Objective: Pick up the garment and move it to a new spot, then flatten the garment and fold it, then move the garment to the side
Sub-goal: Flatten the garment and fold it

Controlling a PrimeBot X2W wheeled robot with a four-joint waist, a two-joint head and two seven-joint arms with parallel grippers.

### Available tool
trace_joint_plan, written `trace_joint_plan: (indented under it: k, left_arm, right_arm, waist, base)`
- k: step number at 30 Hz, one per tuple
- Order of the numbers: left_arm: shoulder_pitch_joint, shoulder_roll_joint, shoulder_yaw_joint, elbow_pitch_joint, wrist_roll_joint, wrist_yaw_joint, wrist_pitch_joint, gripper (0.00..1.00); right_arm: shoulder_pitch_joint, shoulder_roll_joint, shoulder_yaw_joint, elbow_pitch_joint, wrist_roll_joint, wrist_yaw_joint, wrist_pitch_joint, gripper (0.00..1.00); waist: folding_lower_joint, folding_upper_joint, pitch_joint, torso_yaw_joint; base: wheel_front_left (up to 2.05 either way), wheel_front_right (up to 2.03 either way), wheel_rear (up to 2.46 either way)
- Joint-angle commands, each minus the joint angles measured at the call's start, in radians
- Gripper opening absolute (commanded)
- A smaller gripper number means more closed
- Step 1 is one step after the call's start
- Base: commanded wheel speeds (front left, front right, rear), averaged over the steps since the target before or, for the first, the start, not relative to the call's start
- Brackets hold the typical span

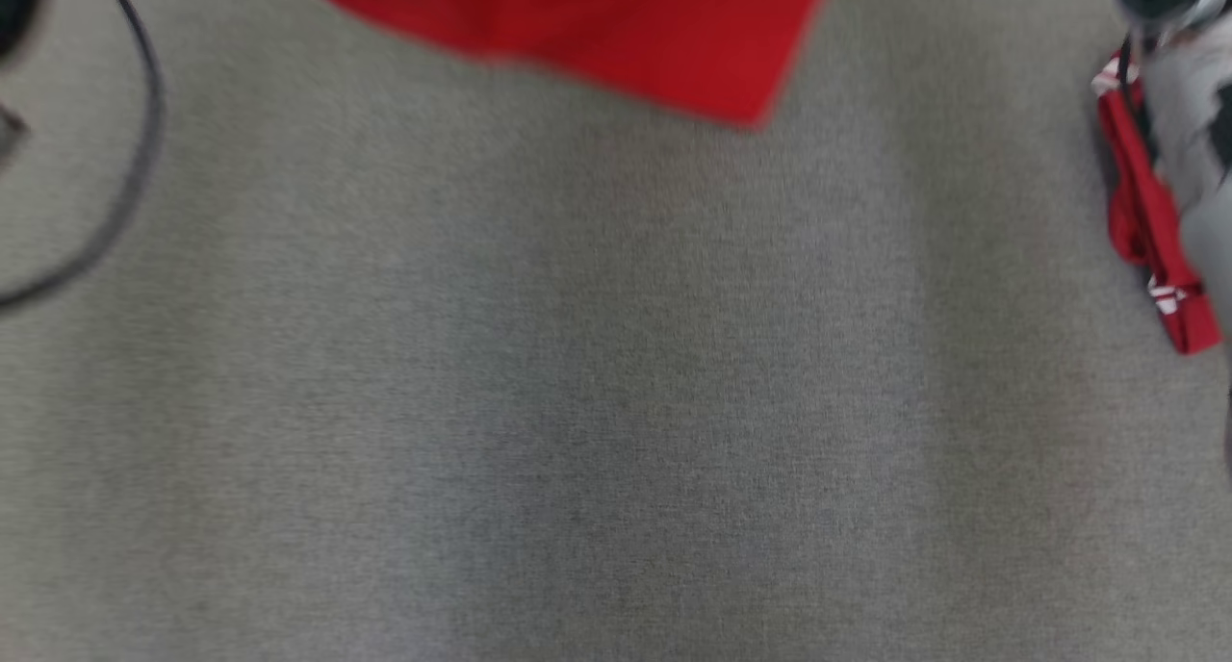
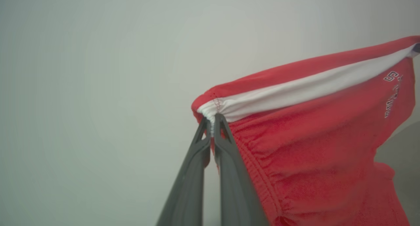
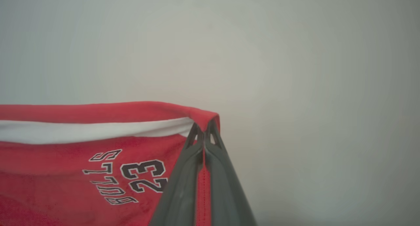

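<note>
My left gripper [image 2: 212,121], fingers clenched together, pinches one gathered end of the waistband of the red garment [image 2: 315,160]. My right gripper [image 3: 203,127], clamped just as tight, bites the opposite end, at 3 o'clock from the sideways "BULLS 23" print. With the two ends held apart, the white-lined band stretches taut between them, so the cloth hangs open rather than bunched. I judge that the right hold for carrying it to a new spot and laying it down smooth.

In the head view the garment appears lifted above the grey surface [image 1: 616,402]. A blurred red panel shows at 12 o'clock, and a separate red cloth with white stripes lies at 3 o'clock beside a pale forearm [image 1: 1189,114]. A dark cable [image 1: 144,142] loops at 9 to 10 o'clock, well apart from the cloth. The broad grey stretch between looks to me like the landing place. By my reading, flattening and folding are not yet begun.
</note>
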Motion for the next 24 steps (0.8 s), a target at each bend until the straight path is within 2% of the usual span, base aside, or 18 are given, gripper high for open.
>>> trace_joint_plan:
  k: [1,7,12,17,18,21,24]
  left_arm:
    - [-0.080,0.011,-0.018,0.034,-0.011,0.003,-0.009,0.00]
    - [-0.267,0.016,-0.055,0.119,-0.047,0.003,-0.056,0.00]
    - [-0.297,0.019,-0.093,0.154,-0.081,0.003,-0.102,0.00]
    - [-0.224,0.045,-0.144,0.158,-0.107,0.003,-0.152,0.00]
    - [-0.161,0.061,-0.143,0.145,-0.139,0.003,-0.184,0.00]
    - [-0.036,0.095,-0.176,0.088,-0.131,0.003,-0.219,0.00]
    - [0.131,0.103,-0.175,0.008,-0.150,0.049,-0.239,0.00]
  right_arm:
    - [-0.076,0.009,-0.006,0.043,0.013,0.000,-0.012,0.00]
    - [-0.245,0.005,0.003,0.149,0.018,0.000,-0.077,0.00]
    - [-0.271,-0.002,0.044,0.192,0.038,0.000,-0.107,0.00]
    - [-0.204,0.006,0.093,0.189,0.082,0.000,-0.125,0.00]
    - [-0.145,0.024,0.115,0.148,0.141,0.000,-0.129,0.00]
    - [-0.018,-0.008,0.197,0.054,0.195,0.000,-0.151,0.00]
    - [0.138,-0.051,0.254,-0.036,0.267,0.000,-0.173,0.00]
  waist:
    - [-0.0005,-0.0003,0.115,-0.043]
    - [-0.0005,-0.0003,0.123,-0.050]
    - [-0.0005,-0.0003,0.106,-0.057]
    - [-0.0005,-0.0003,0.082,-0.072]
    - [-0.0005,-0.0003,0.060,-0.082]
    - [-0.0005,-0.0003,0.017,-0.090]
    - [-0.0005,-0.0003,-0.041,-0.089]
  base:
    - [0.00,0.00,0.00]
    - [0.00,0.00,0.00]
    - [0.00,0.00,0.00]
    - [0.00,0.00,0.00]
    - [0.00,0.00,0.00]
    - [0.00,0.00,0.00]
    - [0.00,0.00,0.00]
